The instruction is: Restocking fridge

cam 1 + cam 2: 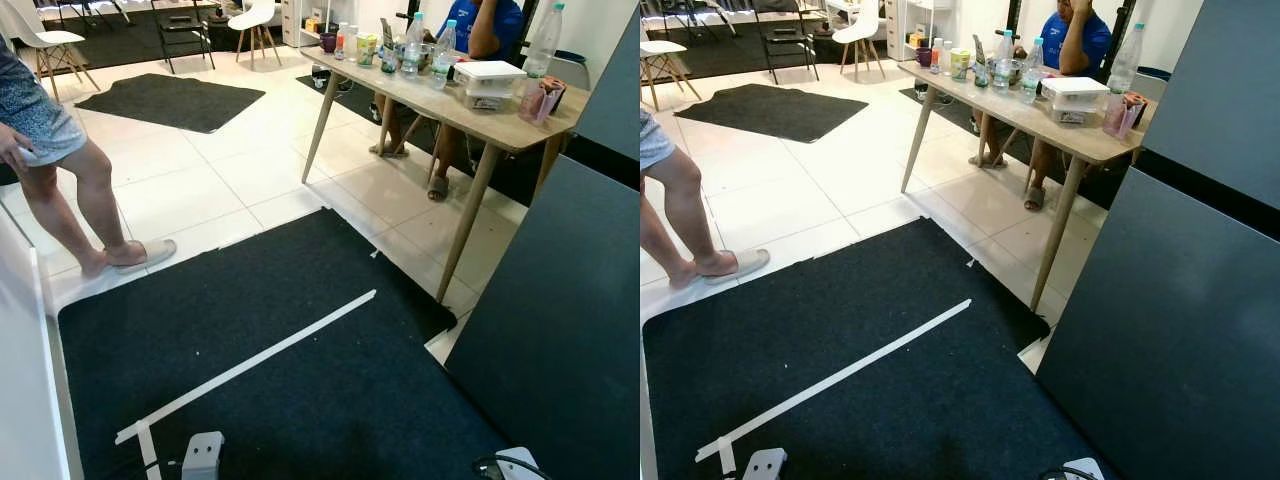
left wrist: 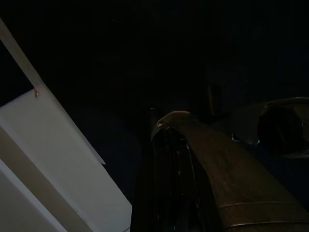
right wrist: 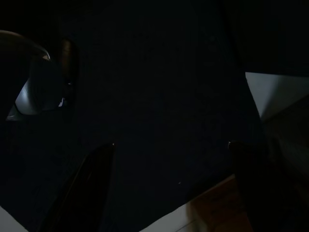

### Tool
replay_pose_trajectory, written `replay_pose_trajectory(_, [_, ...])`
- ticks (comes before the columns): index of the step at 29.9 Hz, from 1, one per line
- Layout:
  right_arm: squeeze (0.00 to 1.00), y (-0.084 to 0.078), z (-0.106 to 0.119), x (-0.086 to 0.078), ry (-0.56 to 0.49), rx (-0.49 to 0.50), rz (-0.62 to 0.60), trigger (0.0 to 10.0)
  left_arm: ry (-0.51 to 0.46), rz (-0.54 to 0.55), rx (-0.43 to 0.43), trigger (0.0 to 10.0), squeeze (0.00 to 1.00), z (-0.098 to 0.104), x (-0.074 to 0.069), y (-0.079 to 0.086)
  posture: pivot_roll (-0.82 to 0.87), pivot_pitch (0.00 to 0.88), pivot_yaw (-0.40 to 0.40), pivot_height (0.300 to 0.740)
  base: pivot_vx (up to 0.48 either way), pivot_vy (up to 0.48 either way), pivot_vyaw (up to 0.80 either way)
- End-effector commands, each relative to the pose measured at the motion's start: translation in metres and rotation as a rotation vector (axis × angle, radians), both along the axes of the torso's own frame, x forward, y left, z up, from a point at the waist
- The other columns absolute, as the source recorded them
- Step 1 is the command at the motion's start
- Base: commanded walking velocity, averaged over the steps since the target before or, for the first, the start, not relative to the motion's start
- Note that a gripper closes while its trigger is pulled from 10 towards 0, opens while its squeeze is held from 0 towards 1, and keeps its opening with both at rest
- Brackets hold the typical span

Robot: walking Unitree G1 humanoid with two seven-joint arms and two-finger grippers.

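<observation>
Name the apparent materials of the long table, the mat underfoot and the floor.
Table: light wood, by its matte grain top and tapered legs. Mat: dark low-pile carpet, dull and fuzzy. Floor: glossy pale tiles, probably ceramic, with visible joints.

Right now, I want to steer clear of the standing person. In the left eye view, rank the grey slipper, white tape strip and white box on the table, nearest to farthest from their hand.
1. Grey slipper, on the tiles below the hand, left.
2. White tape strip, on the black mat, centre.
3. White box, on the table, far right.
</observation>
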State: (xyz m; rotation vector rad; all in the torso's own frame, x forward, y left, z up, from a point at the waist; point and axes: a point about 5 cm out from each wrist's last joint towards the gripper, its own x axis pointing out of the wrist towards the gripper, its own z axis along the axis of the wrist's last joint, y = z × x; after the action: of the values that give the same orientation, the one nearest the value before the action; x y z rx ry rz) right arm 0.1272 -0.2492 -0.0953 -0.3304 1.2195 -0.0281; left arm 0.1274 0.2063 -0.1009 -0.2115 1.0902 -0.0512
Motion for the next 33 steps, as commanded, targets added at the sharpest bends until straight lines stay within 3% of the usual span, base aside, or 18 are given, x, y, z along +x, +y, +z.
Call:
replay_pose_trajectory(1, [0.00,-0.0008,0.0034,0.0091,-0.022,-0.009,0.030,10.0,0.001,-0.015,0.008,10.0,0.00,0.0000,0.0011,-0.0014,-0.04,0.000,-0.056,0.740,0.000,0.000,0.00])
replay_pose_trajectory(24, [0.00,-0.0020,0.0052,0.0137,0.000,-0.034,0.065,10.0,-0.007,-0.023,-0.003,10.0,0.00,-0.0004,0.0018,-0.0066,0.00,0.000,-0.079,0.740,0.000,0.000,0.00])
replay_pose_trajectory(33, [0.00,0.0061,0.0021,0.0116,0.008,-0.031,0.076,10.0,0.011,-0.042,0.007,10.0,0.00,-0.0012,0.0003,-0.0063,0.00,0.000,-0.064,0.740,0.000,0.000,0.00])
